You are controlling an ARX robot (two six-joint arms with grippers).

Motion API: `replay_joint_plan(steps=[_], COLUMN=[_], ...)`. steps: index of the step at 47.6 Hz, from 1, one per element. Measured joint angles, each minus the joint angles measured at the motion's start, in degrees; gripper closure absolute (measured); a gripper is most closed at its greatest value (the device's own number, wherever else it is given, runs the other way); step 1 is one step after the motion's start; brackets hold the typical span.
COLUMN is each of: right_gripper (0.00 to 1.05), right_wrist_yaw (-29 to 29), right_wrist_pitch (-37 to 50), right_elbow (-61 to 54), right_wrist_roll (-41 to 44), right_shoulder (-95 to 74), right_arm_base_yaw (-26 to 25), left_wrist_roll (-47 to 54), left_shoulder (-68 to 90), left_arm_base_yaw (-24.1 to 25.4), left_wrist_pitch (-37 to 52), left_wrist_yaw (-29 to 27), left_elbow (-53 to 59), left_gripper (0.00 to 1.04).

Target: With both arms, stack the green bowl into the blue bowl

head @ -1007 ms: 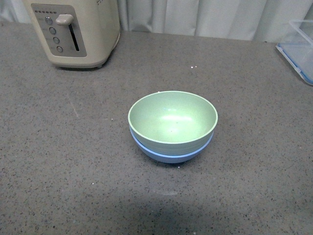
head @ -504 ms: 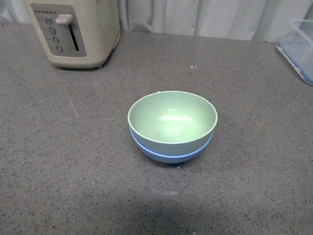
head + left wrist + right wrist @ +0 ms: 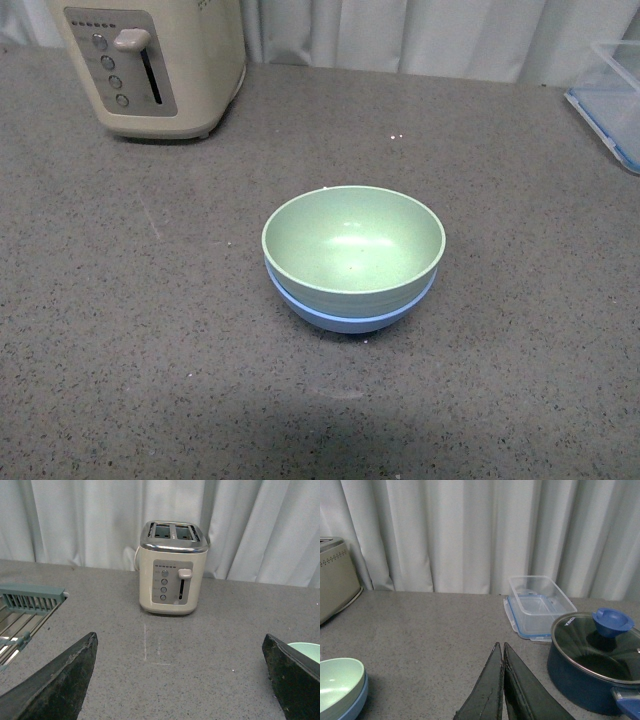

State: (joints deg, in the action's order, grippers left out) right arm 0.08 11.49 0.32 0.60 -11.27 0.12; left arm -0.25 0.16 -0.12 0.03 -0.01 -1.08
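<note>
A grey speckled bench [image 3: 120,300] stands before pale curtains. At its middle, the pale mint-green round plastic bowl [image 3: 352,243] sits nested in the light sky-blue round plastic bowl [image 3: 345,318]. The stacking looks finished. The left hand [image 3: 175,680] is spread wide; the right hand [image 3: 503,685] is pressed together, empty. Next, probably only parking both arms.

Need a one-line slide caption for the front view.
Pale mint-green plastic bowl nested in light sky-blue plastic bowl on speckled grey countertop; cream toaster behind, no arms in view.
</note>
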Motion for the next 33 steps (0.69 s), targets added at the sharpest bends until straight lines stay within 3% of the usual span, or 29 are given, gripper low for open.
replay_joint_plan(steps=[5, 11, 20, 33], right_gripper=[1.04, 1.04, 1.03, 0.58], right_wrist_yaw=[0.0, 0.0, -0.2, -0.2], right_wrist_pitch=[-1.3, -11.0, -11.3, -11.5], right_elbow=[0.0, 0.0, 0.0, 0.0], right_wrist_roll=[0.0, 0.0, 0.0, 0.0], right_shoulder=[1.3, 9.0, 11.0, 11.0], right_arm_base_yaw=[0.0, 0.0, 0.0, 0.0], left_wrist_roll=[0.0, 0.0, 0.0, 0.0], left_shoulder=[0.0, 0.0, 0.0, 0.0], left_arm_base_yaw=[0.0, 0.0, 0.0, 0.0], left_wrist_pitch=[0.0, 0.0, 0.0, 0.0], left_wrist_yaw=[0.0, 0.0, 0.0, 0.0], left_elbow=[0.0, 0.0, 0.0, 0.0], left_gripper=[0.06, 0.06, 0.06, 0.06])
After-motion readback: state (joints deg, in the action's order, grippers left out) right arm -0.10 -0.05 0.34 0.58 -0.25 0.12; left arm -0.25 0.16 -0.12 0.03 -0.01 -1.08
